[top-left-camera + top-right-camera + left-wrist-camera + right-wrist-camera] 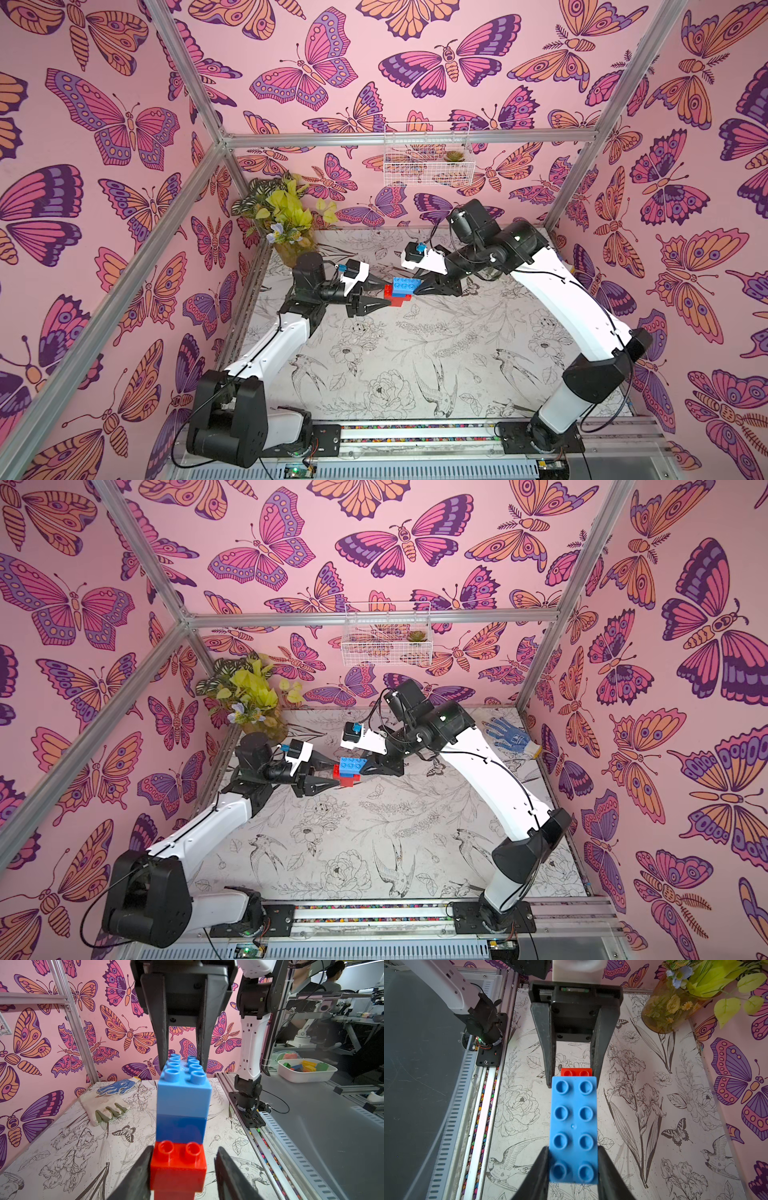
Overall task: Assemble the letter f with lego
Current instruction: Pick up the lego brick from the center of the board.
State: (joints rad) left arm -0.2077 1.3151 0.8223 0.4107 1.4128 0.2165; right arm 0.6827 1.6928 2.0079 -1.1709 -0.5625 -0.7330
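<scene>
Left wrist view: the lego (181, 1105) is seen joined in one stack. A long light blue brick (184, 1093) is on top, a dark blue brick (180, 1129) is under it, and a red brick (178, 1167) is under that. More red is seen lower down, but it is cut off by the edge. In both top views the stack is seen between the two arms, over the far middle of the table (395, 374). It is held clear of the table.

The right gripper (573, 1147) is clamped on one end of the long light blue brick, with a finger pressed to each side. The left gripper (185, 1148) is placed around the red brick with its jaws apart. One finger is touching the brick and a small gap is seen at the other.

The step in hand is judged to be a second grip, on the red end, so that the letter f (401, 291) can be pushed tight. Next, the left jaws must be shut square on the red brick. The bricks must be kept straight, or a piece could be popped off.
</scene>
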